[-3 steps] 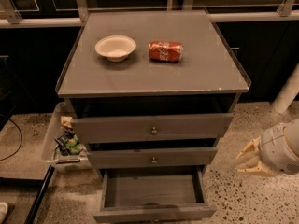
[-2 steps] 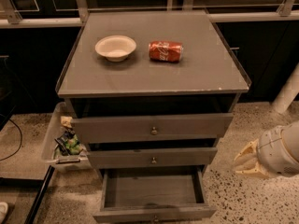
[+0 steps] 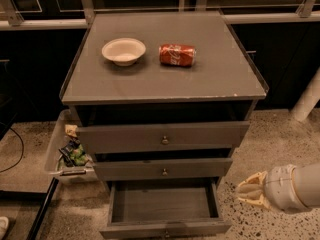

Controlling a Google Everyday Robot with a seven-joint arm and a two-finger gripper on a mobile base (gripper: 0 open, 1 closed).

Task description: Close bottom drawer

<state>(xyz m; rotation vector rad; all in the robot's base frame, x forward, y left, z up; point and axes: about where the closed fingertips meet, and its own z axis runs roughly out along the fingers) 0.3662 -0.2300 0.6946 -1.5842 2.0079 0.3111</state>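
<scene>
Bottom drawer [image 3: 165, 206] pulled well out at the foot of the grey cabinet [image 3: 215, 81], bare inside. End effector [image 3: 246, 190] low at the right, near the drawer's front corner but apart from it; width of opening impossible to tell. Best brought round before the front panel, then pressed squarely at its middle to avoid skewing. On top, empty white bowl [image 3: 123, 50] beside red can [image 3: 177, 55] lying sideways. Bin [image 3: 51, 154] at left holding wrappers.

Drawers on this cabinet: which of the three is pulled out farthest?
The bottom drawer, its inside showing; the top drawer and middle drawer are nearly shut. The claw hangs right of it, not touching.
</scene>
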